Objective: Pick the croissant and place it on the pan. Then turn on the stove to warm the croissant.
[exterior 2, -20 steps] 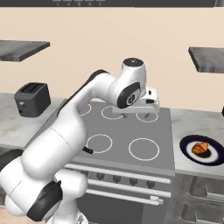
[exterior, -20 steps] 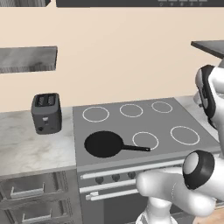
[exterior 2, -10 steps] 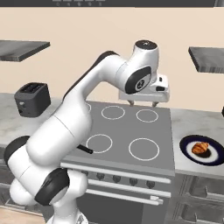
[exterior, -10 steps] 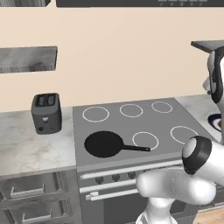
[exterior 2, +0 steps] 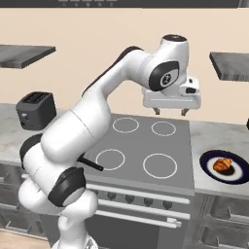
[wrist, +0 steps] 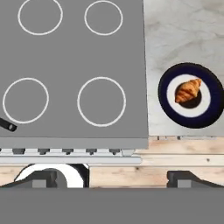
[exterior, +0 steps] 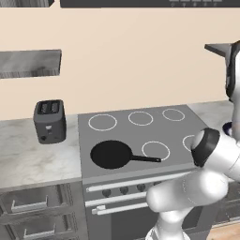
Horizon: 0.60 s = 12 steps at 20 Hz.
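Toaster (exterior: 49, 120): dark, two slots, on the pale marbled surface (exterior: 33, 159) left of the stove (exterior: 140, 140); no writing legible on it. Stove: grey top with white burner rings, a row of dark knobs on its front, no readable markings. Pan (exterior: 111, 154): black, round, shallow, sitting at the stove's front left; its thin straight handle (exterior: 146, 159) runs to the right along the front edge, tip near a front burner ring. In the hand view the handle's end (wrist: 8, 127) shows at the left edge. Pincer (exterior 2: 169, 112): hanging above the front right part of the stove, fingertips pointing down, jaws spread wide, nothing between them. Plate (exterior 2: 211, 170): dark blue rim, white centre, on the surface just right of the stove, well apart from the pan. Croissant (exterior 2: 223, 165): golden-orange, browner ridges, lying flat in the middle of the plate. In the hand view the croissant (wrist: 187, 91) has its long axis on a diagonal, one tip toward that view's upper right, the other toward its lower left; it lies within the plate's (wrist: 168, 105) white centre.
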Tool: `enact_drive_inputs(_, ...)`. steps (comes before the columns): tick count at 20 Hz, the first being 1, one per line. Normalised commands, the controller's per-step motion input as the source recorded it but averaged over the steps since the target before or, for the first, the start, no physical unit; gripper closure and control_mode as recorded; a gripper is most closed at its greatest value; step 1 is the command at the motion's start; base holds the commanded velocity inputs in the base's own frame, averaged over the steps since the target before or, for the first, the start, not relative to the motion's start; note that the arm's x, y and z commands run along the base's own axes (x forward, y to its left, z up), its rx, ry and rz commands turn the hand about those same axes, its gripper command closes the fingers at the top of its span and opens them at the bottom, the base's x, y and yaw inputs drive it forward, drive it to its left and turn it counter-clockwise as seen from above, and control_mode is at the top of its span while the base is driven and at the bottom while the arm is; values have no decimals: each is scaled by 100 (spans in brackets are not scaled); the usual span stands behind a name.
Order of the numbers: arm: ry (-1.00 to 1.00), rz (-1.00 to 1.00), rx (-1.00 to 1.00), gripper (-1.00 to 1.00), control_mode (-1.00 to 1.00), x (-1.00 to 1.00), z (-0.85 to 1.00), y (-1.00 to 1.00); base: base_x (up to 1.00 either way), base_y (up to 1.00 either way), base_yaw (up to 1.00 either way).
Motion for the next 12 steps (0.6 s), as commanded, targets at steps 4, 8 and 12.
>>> enact_drive_inputs(4,23,0,-10,-100,-100,22,-66,-75,0,0,0)
enact_drive_inputs(8,16,0,-11,-100,-100,25,-55,-65,0,0,0)
enact_drive_inputs(12,6,1,-11,-100,-100,7,-48,-52,0,0,0)
